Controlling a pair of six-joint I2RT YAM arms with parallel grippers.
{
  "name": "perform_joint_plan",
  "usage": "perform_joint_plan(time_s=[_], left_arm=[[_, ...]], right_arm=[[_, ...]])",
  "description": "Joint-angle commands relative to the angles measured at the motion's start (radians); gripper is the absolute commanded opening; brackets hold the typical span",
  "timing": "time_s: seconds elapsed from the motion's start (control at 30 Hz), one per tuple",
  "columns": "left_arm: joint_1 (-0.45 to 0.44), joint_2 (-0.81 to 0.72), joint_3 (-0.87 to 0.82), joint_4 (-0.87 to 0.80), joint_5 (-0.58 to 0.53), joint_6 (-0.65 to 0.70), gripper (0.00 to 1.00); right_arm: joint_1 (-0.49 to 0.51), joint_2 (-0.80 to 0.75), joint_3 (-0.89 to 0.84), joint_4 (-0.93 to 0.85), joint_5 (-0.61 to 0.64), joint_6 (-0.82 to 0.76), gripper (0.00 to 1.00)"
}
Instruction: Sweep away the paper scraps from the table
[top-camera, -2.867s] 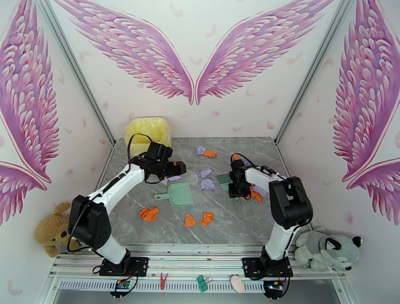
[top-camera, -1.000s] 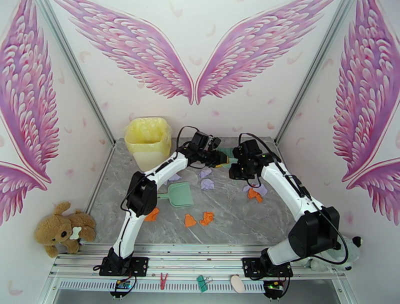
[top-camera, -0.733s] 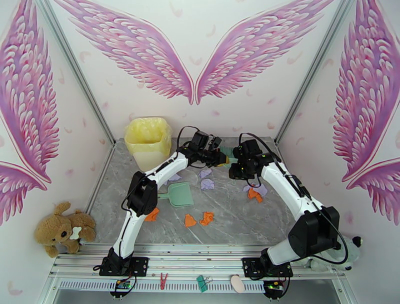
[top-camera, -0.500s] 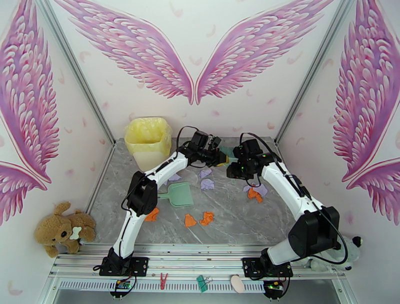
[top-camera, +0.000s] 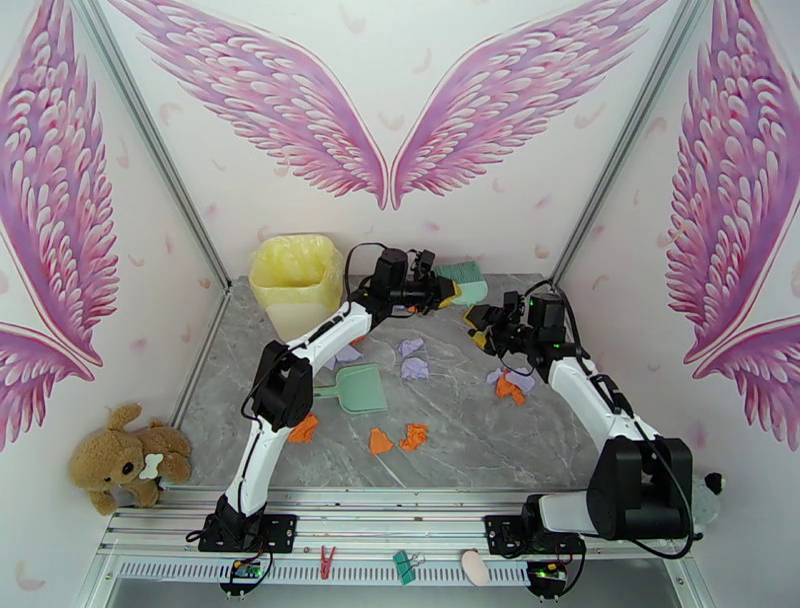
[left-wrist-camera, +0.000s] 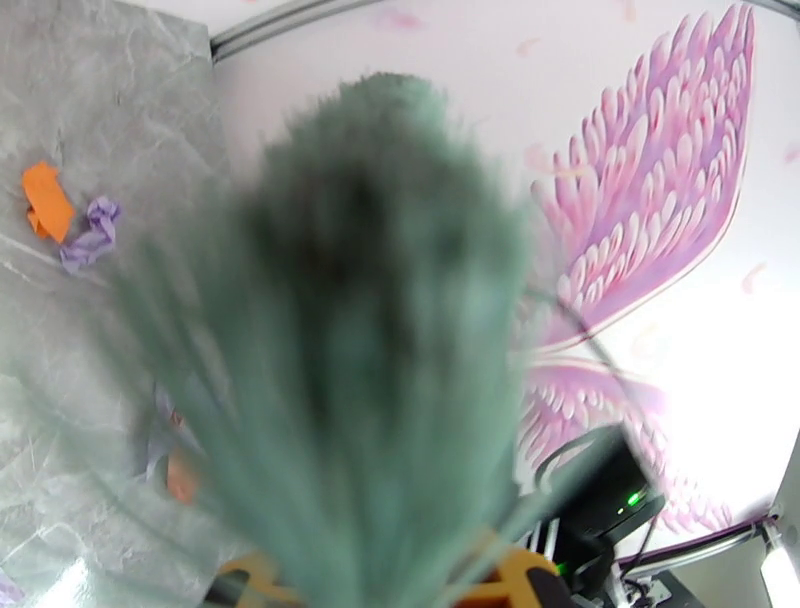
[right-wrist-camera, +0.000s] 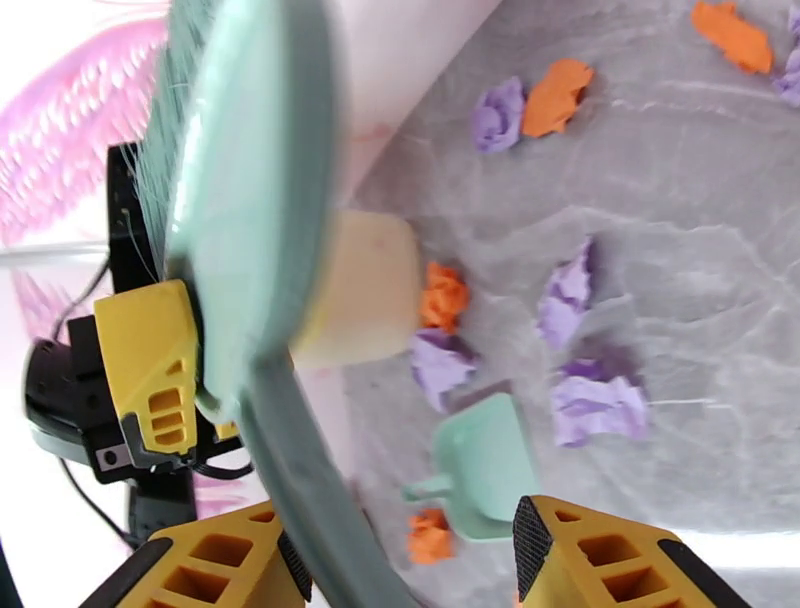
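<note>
Several crumpled orange and lavender paper scraps are scattered over the grey marble table; a mint-green brush is clamped in the left gripper, the right gripper spread wide.

Yellow bag-lined bin fills the grey marble desk's far-left corner; mint-green plastic dustpan mid-desk; near edge bare.

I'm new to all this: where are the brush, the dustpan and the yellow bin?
brush (top-camera: 468, 288): top view, on its mint-green head.
dustpan (top-camera: 362, 390): top view, on its flat scoop.
yellow bin (top-camera: 292, 312): top view, on its front wall.
</note>
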Motion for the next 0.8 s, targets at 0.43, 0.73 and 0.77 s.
perform_joint_plan(time_s=[0.43,0.73,0.77], left_arm=[[0.000,-0.008,0.027,0.137,-0.122,-0.152,0.00],[0.000,-0.004,0.026,0.144,-0.112,-0.164,0.00],[0.000,-0.004,0.027,0.142,-0.112,-0.164,0.00]], right_arm=[[-0.031,0.024,-0.058,0.585,0.098,0.384,0.49],[-0.037,0.069,-0.005,0.607,0.120,0.389,0.39],[-0.037,0.078,0.001,0.612,0.123,0.395,0.39]])
